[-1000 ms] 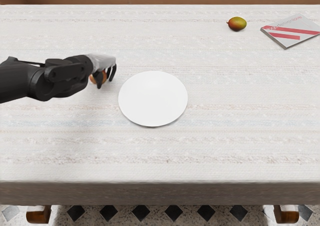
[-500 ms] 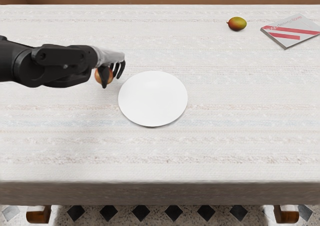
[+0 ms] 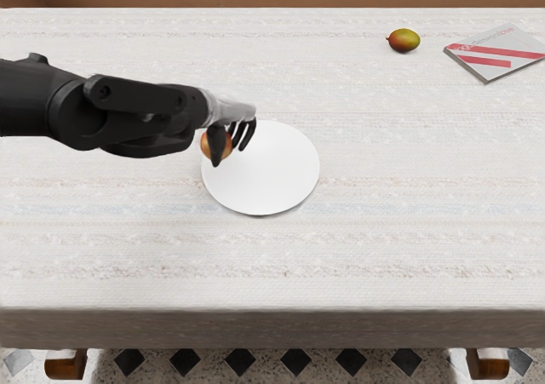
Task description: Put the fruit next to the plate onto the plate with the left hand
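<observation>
My left hand (image 3: 226, 137) reaches in from the left edge on a dark arm, its fingers curled around a small orange fruit (image 3: 209, 145). The fruit hangs over the left rim of the round white plate (image 3: 272, 175), which lies flat near the middle of the table. Whether the fruit touches the plate is not visible. My right arm does not show.
A second fruit, green and red (image 3: 404, 40), lies at the far right of the table. Beside it at the right edge is a white booklet with red stripes (image 3: 496, 53). The table's front edge runs along the bottom of the view.
My left hand has carried the orange fruit to the right, from beside the plate's left side to over the plate's left rim. The arm has stretched further into view.
</observation>
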You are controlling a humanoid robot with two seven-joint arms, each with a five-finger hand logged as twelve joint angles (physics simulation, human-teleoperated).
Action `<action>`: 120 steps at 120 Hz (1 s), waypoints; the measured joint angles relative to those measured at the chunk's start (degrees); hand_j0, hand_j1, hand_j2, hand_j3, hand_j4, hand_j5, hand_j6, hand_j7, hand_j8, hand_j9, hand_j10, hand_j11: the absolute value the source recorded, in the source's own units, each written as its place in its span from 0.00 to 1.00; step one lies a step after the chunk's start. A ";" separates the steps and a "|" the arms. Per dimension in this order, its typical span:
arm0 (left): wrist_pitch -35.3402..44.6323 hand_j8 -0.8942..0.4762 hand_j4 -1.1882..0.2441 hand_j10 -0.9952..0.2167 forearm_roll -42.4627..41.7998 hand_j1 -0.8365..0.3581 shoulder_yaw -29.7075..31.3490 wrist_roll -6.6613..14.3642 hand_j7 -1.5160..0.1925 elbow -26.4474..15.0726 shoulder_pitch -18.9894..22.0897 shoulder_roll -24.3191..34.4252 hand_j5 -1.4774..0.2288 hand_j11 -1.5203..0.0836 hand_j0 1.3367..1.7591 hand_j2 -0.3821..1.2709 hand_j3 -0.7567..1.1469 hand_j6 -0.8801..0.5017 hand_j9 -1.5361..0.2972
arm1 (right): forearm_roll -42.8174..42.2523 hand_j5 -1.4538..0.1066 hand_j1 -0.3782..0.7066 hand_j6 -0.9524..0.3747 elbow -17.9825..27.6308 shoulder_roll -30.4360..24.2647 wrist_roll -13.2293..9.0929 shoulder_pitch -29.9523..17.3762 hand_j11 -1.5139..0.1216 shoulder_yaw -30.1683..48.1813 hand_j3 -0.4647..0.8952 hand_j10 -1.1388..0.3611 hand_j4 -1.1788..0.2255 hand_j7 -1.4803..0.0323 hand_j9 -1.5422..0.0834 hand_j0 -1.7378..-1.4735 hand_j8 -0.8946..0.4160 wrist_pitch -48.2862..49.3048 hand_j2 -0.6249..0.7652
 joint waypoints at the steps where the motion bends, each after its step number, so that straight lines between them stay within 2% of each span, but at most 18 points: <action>1: 0.01 0.41 0.28 0.46 -0.07 0.45 0.00 0.01 0.13 0.01 -0.02 -0.19 0.10 0.20 0.74 0.46 0.40 0.21 0.21 | 0.00 0.91 0.06 0.69 0.00 0.00 0.01 0.00 0.90 0.00 0.34 0.74 0.82 0.95 0.92 0.30 0.66 0.00 0.45; 2: 0.13 0.37 0.27 0.46 -0.13 0.45 0.01 0.02 0.14 0.03 -0.03 -0.48 0.11 0.20 0.74 0.46 0.40 0.20 0.21 | 0.00 0.91 0.06 0.69 0.00 0.00 0.01 0.00 0.90 0.00 0.34 0.74 0.82 0.95 0.92 0.30 0.66 0.00 0.45; 5: 0.14 0.41 0.27 0.47 -0.39 0.45 0.02 0.04 0.14 0.14 -0.10 -1.09 0.11 0.21 0.74 0.46 0.40 0.19 0.21 | 0.00 0.91 0.06 0.69 0.00 0.00 0.01 0.00 0.90 0.00 0.34 0.74 0.82 0.95 0.92 0.30 0.66 0.00 0.45; 6: 0.24 0.38 0.27 0.46 -0.42 0.45 0.02 0.05 0.15 0.20 -0.12 -1.30 0.12 0.21 0.74 0.46 0.40 0.18 0.21 | 0.00 0.91 0.06 0.69 0.00 0.00 0.01 0.00 0.90 0.00 0.34 0.74 0.82 0.95 0.92 0.30 0.66 0.00 0.45; 13: 0.21 0.41 0.27 0.46 -0.77 0.44 0.03 0.10 0.14 0.76 -0.13 -2.86 0.11 0.21 0.74 0.47 0.40 0.19 0.21 | -0.01 0.91 0.06 0.69 0.00 0.00 0.00 0.00 0.90 0.00 0.34 0.74 0.82 0.95 0.92 0.30 0.66 0.00 0.45; 14: 0.34 0.37 0.26 0.46 -0.77 0.45 0.04 0.11 0.16 0.88 -0.10 -3.14 0.13 0.21 0.74 0.46 0.40 0.18 0.21 | -0.01 0.91 0.06 0.69 0.00 0.00 0.01 0.00 0.90 0.00 0.34 0.74 0.82 0.95 0.92 0.30 0.66 0.00 0.45; 17: 0.27 0.41 0.26 0.45 -0.87 0.45 0.02 0.11 0.15 1.26 -0.07 -3.64 0.12 0.21 0.74 0.47 0.40 0.19 0.21 | 0.00 0.91 0.06 0.69 0.00 0.00 0.00 0.00 0.90 0.00 0.34 0.74 0.82 0.95 0.92 0.30 0.66 -0.01 0.45; 27: 1.26 0.39 0.26 0.45 -0.95 0.44 0.00 0.13 0.16 2.32 0.03 -5.16 0.14 0.22 0.74 0.51 0.40 0.15 0.21 | 0.00 0.91 0.06 0.69 0.00 0.00 -0.01 0.00 0.90 0.00 0.34 0.74 0.82 0.95 0.92 0.30 0.66 0.00 0.45; 29: 1.44 0.37 0.25 0.44 -0.93 0.44 -0.01 0.14 0.17 2.57 0.14 -5.45 0.14 0.22 0.74 0.48 0.40 0.14 0.21 | 0.00 0.91 0.06 0.69 0.00 0.00 -0.01 0.00 0.90 0.00 0.34 0.74 0.82 0.95 0.92 0.30 0.66 0.00 0.45; 50: 3.10 0.30 0.24 0.37 -0.88 0.38 -0.13 0.13 0.19 5.14 1.21 -6.21 0.17 0.23 0.75 0.63 0.40 0.07 0.21 | 0.00 0.91 0.06 0.69 0.00 0.00 -0.01 0.00 0.90 0.00 0.34 0.74 0.82 0.95 0.92 0.30 0.66 0.00 0.45; 53: 3.45 0.29 0.25 0.35 -0.95 0.38 -0.18 0.12 0.20 5.47 1.57 -6.21 0.18 0.24 0.75 0.63 0.40 0.07 0.22 | 0.00 0.91 0.06 0.69 0.00 0.00 -0.01 0.00 0.90 0.00 0.34 0.74 0.82 0.95 0.92 0.30 0.66 -0.01 0.45; 65: 5.03 0.29 0.32 0.35 -1.33 0.41 -0.35 0.09 0.29 6.34 1.80 -6.21 0.27 0.33 0.75 0.53 0.40 0.13 0.30 | 0.00 0.91 0.06 0.69 0.00 0.00 0.00 0.00 0.90 0.00 0.34 0.74 0.82 0.95 0.92 0.30 0.66 0.01 0.45; 79: 6.63 0.34 0.44 0.44 -1.58 0.52 -0.53 0.05 0.44 6.71 1.80 -6.21 0.42 0.48 0.76 0.42 0.40 0.25 0.43 | 0.00 0.91 0.06 0.69 0.00 0.00 0.01 0.00 0.90 0.00 0.34 0.74 0.82 0.95 0.92 0.30 0.66 0.01 0.45; 101: 7.05 0.42 0.57 0.54 -2.99 0.65 -2.66 -0.09 0.59 6.49 1.88 -6.13 0.57 0.64 0.76 0.33 0.40 0.37 0.57 | 0.00 0.91 0.06 0.69 0.00 0.00 0.01 0.00 0.90 0.00 0.34 0.74 0.82 0.95 0.92 0.30 0.66 0.00 0.45; 113: 4.98 0.44 0.60 0.57 -3.81 0.69 -6.92 -0.27 0.63 6.33 3.12 1.09 0.61 0.68 0.76 0.30 0.40 0.40 0.60 | 0.00 0.91 0.06 0.69 0.00 0.00 0.00 0.00 0.90 0.00 0.34 0.74 0.82 0.95 0.92 0.30 0.66 -0.01 0.45; 120: 1.88 0.45 0.61 0.58 -4.06 0.70 -11.42 -0.33 0.65 5.80 4.94 7.77 0.63 0.70 0.76 0.29 0.40 0.42 0.62 | 0.00 0.91 0.06 0.69 0.00 0.00 -0.01 0.00 0.90 0.00 0.34 0.74 0.82 0.95 0.92 0.30 0.66 -0.02 0.45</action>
